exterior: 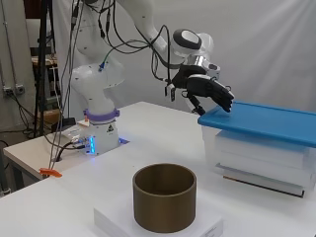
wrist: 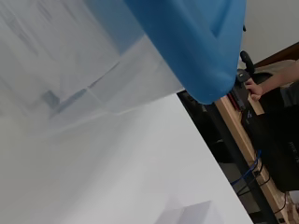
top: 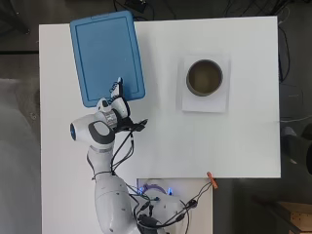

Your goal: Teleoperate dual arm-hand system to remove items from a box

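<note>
A clear plastic box (exterior: 256, 155) with a blue lid (top: 105, 53) stands at the table's far left in the overhead view, and the lid is on. My hand (top: 117, 95) hovers at the lid's near right corner. In the side view the hand (exterior: 212, 91) has its fingers (exterior: 224, 101) slightly bent over the blue lid (exterior: 266, 121)'s corner edge, while the thumb hangs beside that corner. Nothing is held. The wrist view shows the lid's corner (wrist: 201, 46) and the box's translucent wall (wrist: 93, 70) close by. What the box holds is hidden.
A brown open cylinder (top: 189, 78) stands on a white pad (top: 204, 105) to the right of the box; the side view shows the cylinder (exterior: 164, 202) near the front. An orange clip (top: 212, 179) lies at the table's near edge.
</note>
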